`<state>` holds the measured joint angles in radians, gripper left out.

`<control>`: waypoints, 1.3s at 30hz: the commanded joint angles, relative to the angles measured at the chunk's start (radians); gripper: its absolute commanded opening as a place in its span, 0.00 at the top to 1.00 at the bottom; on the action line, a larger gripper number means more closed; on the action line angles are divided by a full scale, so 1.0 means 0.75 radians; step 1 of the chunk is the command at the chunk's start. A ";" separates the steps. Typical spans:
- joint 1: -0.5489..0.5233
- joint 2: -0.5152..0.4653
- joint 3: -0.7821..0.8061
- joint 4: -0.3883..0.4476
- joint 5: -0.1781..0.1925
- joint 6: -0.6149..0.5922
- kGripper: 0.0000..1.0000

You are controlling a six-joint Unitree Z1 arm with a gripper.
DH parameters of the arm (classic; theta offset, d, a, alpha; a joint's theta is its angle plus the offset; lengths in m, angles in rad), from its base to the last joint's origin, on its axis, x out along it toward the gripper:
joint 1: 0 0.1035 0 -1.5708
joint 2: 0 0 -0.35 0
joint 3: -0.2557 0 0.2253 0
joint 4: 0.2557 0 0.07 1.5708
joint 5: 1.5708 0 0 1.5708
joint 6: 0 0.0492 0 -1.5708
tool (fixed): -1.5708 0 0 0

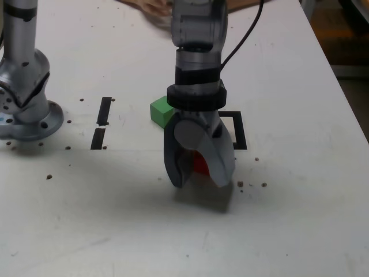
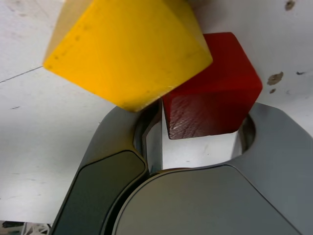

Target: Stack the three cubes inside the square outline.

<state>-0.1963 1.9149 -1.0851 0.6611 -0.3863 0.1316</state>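
Clamped on red cube (image 2: 210,88) between gripper (image 1: 199,170) jaws, yellow cube (image 2: 127,49) crowding one edge, bare table (image 1: 300,219) alongside.

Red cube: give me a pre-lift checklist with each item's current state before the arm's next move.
1. Red cube sits between the fingers: ok, both views show it there.
2. Fingers firmly clamped on it: cannot tell; the contact faces are hidden.
3. Yellow cube clear of the grasp: not ok; the wrist view shows it right against the red cube, overlapping one finger.
4. Green cube out of the way: ok, it lies behind the gripper.
5. Square outline free to receive a cube: cannot tell; the arm covers most of it.
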 commanded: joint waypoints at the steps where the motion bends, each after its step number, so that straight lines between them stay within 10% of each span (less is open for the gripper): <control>1: 0.001 0.000 0.011 -0.016 -0.003 0.000 0.74; 21: -0.113 -0.153 -0.005 -0.094 0.005 -0.070 0.86; 39: 0.002 -0.159 -0.223 -0.074 0.311 -0.158 0.87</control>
<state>-0.2149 1.7848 -1.2421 0.6109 -0.1642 0.0087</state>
